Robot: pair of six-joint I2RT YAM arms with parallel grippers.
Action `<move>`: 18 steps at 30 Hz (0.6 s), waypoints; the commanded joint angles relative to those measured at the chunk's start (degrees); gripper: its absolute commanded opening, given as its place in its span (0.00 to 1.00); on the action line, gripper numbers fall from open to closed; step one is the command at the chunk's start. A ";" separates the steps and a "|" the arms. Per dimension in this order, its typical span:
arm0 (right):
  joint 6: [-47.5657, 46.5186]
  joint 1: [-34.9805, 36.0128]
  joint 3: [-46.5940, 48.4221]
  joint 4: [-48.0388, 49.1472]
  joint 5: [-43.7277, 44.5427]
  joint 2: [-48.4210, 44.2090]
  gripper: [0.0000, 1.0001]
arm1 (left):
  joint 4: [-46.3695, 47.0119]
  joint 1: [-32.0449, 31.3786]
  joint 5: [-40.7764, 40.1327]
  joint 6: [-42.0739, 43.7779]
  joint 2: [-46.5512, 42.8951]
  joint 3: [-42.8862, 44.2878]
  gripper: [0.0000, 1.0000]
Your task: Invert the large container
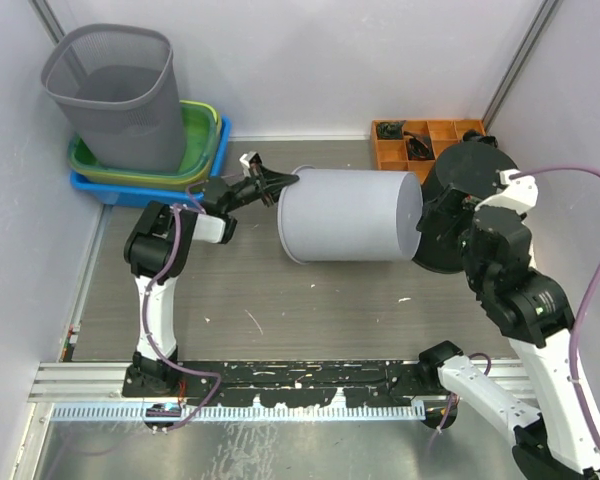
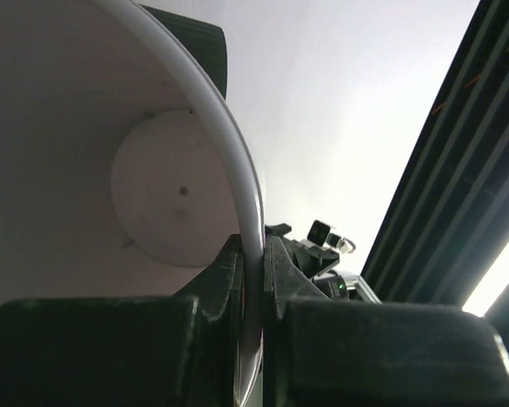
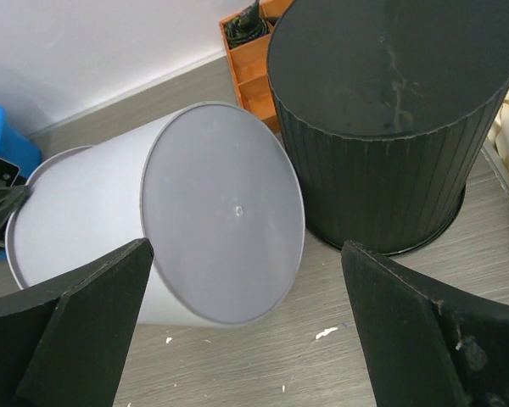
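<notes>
The large container (image 1: 350, 215) is a pale grey cylinder lying on its side in the middle of the table, with its open mouth to the left and its flat base (image 3: 220, 220) to the right. My left gripper (image 1: 280, 185) is shut on its rim. In the left wrist view the thin white rim (image 2: 237, 161) runs down between the two pads of that gripper (image 2: 261, 271), one inside the wall and one outside. My right gripper (image 3: 246, 254) hangs open just off the base, holding nothing, and its wide fingers (image 3: 85, 314) frame that base.
A black ribbed bin (image 3: 382, 127) stands upside down right beside the container's base, under my right arm (image 1: 500, 240). An orange compartment tray (image 1: 425, 140) sits behind it. A grey mesh basket (image 1: 115, 95) stands in stacked green and blue tubs (image 1: 205, 140) at the back left.
</notes>
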 commanded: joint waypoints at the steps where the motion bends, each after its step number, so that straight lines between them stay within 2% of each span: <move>1: -1.40 -0.08 0.81 3.63 1.27 2.30 1.00 | 5.21 -2.11 2.32 -6.53 5.43 -3.56 0.00; 9: -1.67 -0.04 -3.21 8.50 -1.00 5.82 1.00 | 5.04 0.36 7.50 -2.06 14.95 -5.51 0.01; 10: -1.67 -0.09 -3.91 9.63 -1.58 6.08 1.00 | 5.03 0.54 7.92 -1.68 16.48 -5.47 0.06; 12: -1.71 0.00 -5.14 11.42 -2.86 6.40 1.00 | 5.03 0.20 8.89 -1.03 18.80 -4.40 0.25; 15: -2.04 0.00 -6.02 13.24 -4.91 7.19 1.00 | 3.50 -0.75 9.06 0.71 19.83 -2.63 0.41; 16: -2.16 -0.01 -6.18 13.63 -5.58 7.43 1.00 | 0.41 -0.97 9.58 2.70 19.35 -1.95 0.44; 17: -2.27 0.01 -6.13 13.87 -6.00 7.71 1.00 | -5.86 -1.21 10.34 7.02 18.11 -1.43 0.57; 18: -2.33 0.01 -6.09 13.93 -6.08 7.83 1.00 | -13.71 -1.17 10.72 13.57 15.85 -1.38 0.59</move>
